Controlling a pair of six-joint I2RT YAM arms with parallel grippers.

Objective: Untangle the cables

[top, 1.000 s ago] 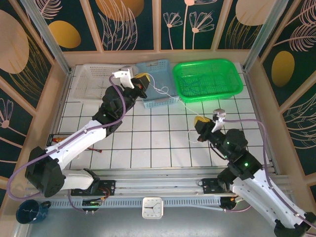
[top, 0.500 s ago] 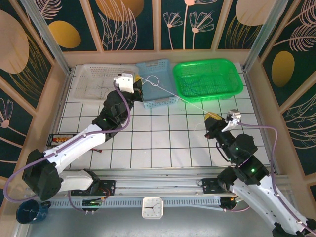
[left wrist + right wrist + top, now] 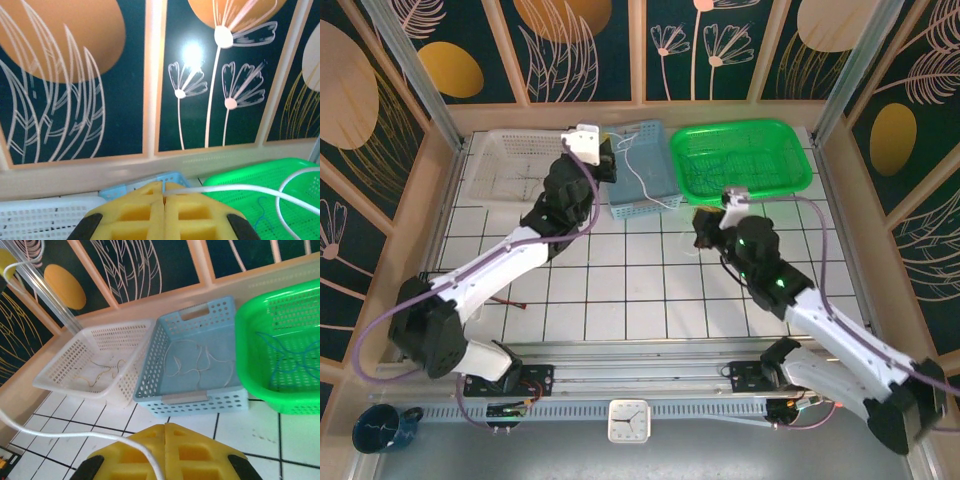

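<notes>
Between my left gripper (image 3: 164,196) and right gripper (image 3: 165,429), each clamped tightly on it, I see the white cable (image 3: 235,188) sagging.

White cable (image 3: 240,188) reads as a smooth, slick plastic sheath, catching the light. Yellow finger pads (image 3: 135,215) are smooth, firm rubbery plastic, moulded in squares. Green basket (image 3: 243,355) is glossy perforated plastic; blue basket (image 3: 220,401) is duller plastic; white basket (image 3: 65,370) is milky, half-translucent. Table (image 3: 250,427) is smooth white with a faint sheen. Wall panel (image 3: 190,75) is glossy, with glare on it. Frame post (image 3: 410,70) looks like pale metal.
</notes>
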